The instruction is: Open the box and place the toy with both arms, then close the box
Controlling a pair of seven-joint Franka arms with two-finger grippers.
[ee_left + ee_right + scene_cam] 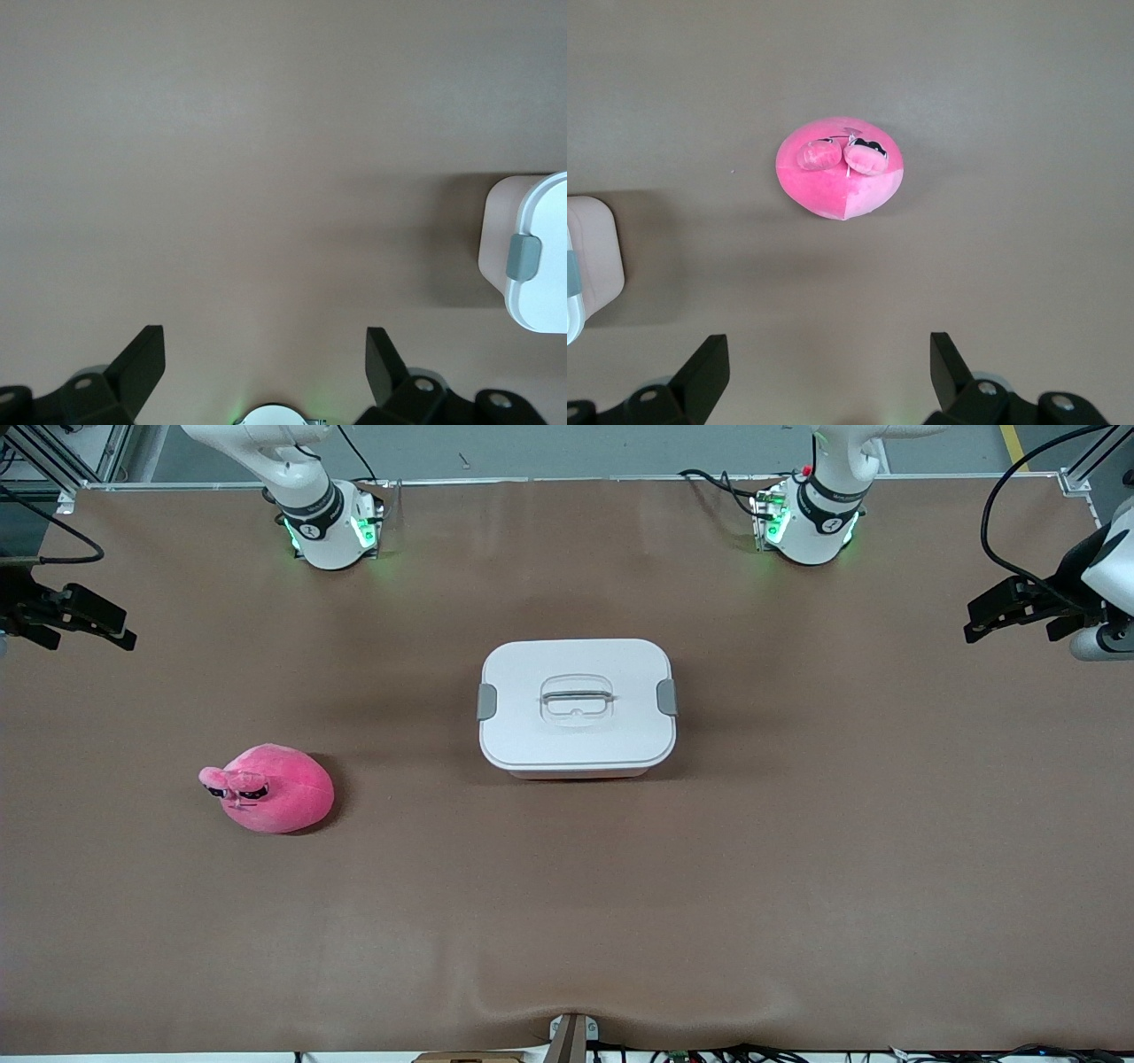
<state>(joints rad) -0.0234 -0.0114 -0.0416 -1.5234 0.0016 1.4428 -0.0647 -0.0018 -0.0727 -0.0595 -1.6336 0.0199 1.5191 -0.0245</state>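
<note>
toy (842, 177) lies on the table under the right end effector (828, 372), fingers apart, empty.

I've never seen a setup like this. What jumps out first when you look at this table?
The bright pink plush toy stands out most, lying on the brown table toward the right arm's end and nearer the front camera than the box. That white-lidded box sits closed at the table's middle, grey clips on both sides. The left gripper and right gripper hang open over the table's two ends, holding nothing.
</note>
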